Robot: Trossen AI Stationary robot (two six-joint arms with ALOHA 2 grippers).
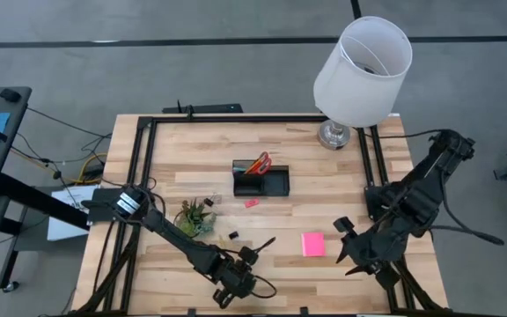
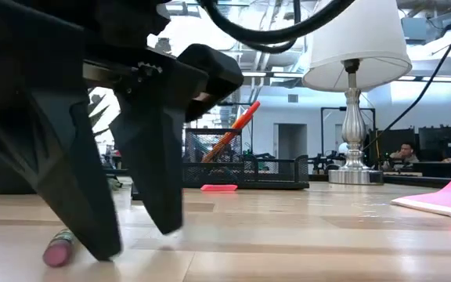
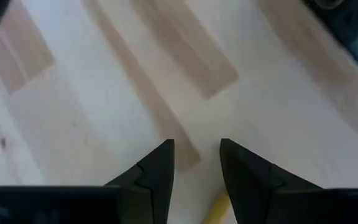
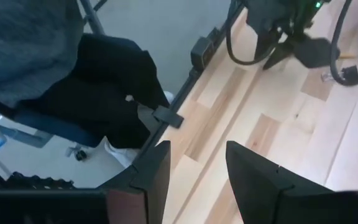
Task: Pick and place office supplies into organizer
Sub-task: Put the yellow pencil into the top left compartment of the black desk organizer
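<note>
My left gripper (image 1: 236, 286) stands open near the table's front edge, fingers pointing steeply down, tips (image 2: 138, 243) at the tabletop. A yellow pencil (image 3: 218, 210) with a pink eraser end (image 2: 57, 249) lies on the table between and under the fingers. The black organizer (image 1: 260, 180) sits mid-table holding red-handled scissors and an orange pen (image 2: 237, 125). A pink eraser (image 1: 252, 203), a pink sticky pad (image 1: 312, 244), a small black piece (image 1: 263, 244) and a black clip (image 1: 233, 235) lie flat on the wood. My right gripper (image 1: 341, 242) hangs open and empty above the table's right side. My left gripper straddles the yellow pencil from above, slanting down. One fingertip (image 2: 104, 247) stands at the table right in front of the pencil's eraser end. I cannot tell whether either finger touches the pencil.
A white-shaded lamp (image 1: 359, 70) stands at the far right corner. A green plant tuft (image 1: 196, 216) sits left of centre, close to my left arm. A black frame rail (image 1: 148, 150) edges the table. A seated person (image 4: 73, 74) shows beyond the table's edge.
</note>
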